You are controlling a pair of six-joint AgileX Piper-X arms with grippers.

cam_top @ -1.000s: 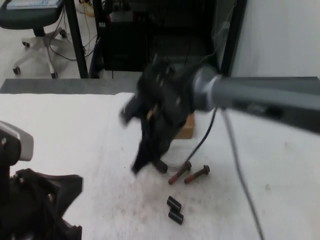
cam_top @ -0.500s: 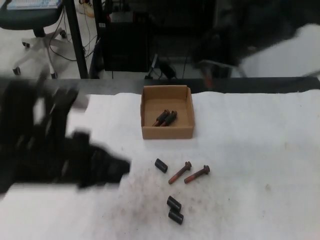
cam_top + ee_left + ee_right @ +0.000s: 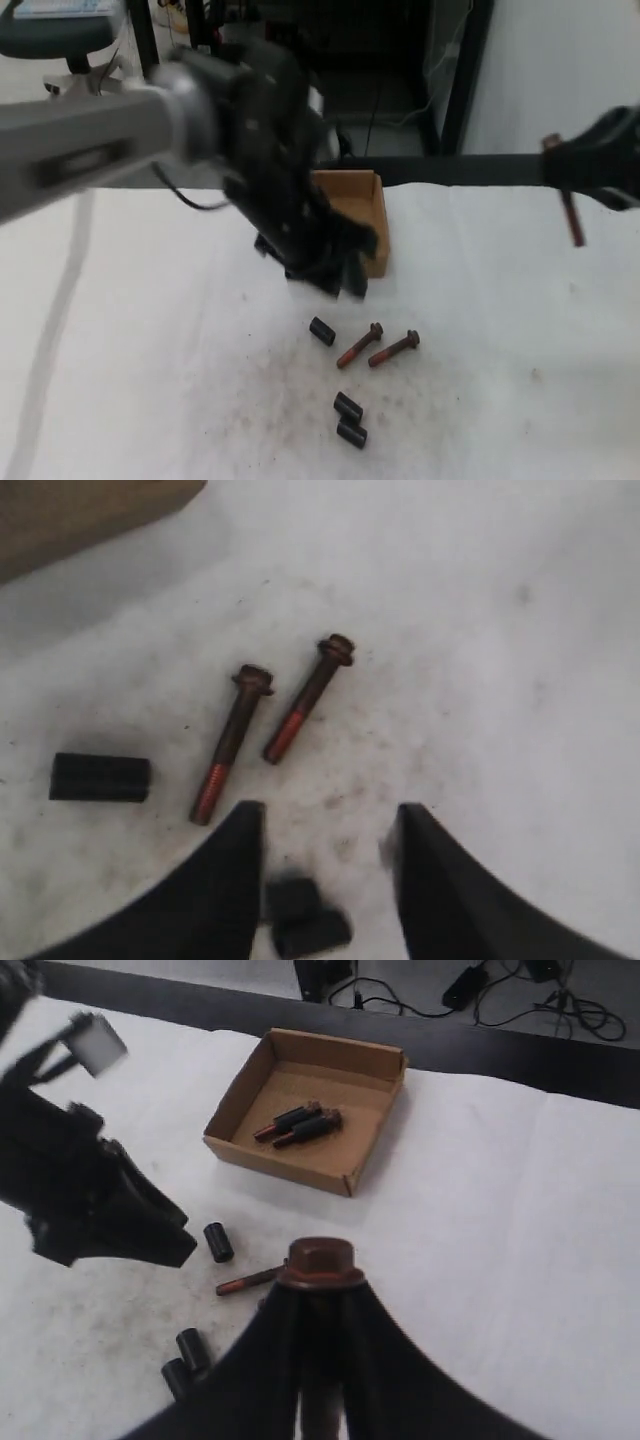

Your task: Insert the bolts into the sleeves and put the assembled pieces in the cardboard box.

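One bolt [image 3: 320, 1260] is in the air over the right side of the surface [image 3: 520, 400], pinched just under its head by the right gripper [image 3: 320, 1305], whose fingers are closed on the shank. Two loose bolts [image 3: 232, 742] lie side by side near the middle of the surface. One of the sleeves [image 3: 100, 778] lies just beside them, and two more touch each other nearer the near edge. The box [image 3: 372, 1060] sits at the middle of the far edge and holds two assembled pieces [image 3: 300, 1123].

The left gripper [image 3: 328, 815] hangs near the front of the box, jaws wide apart and empty.

The sleeves look light, stiff and likely to roll. Gripping one across its round side at mid-length would leave the bore free. The bolts look rigid, and their rough shanks should give good grip.
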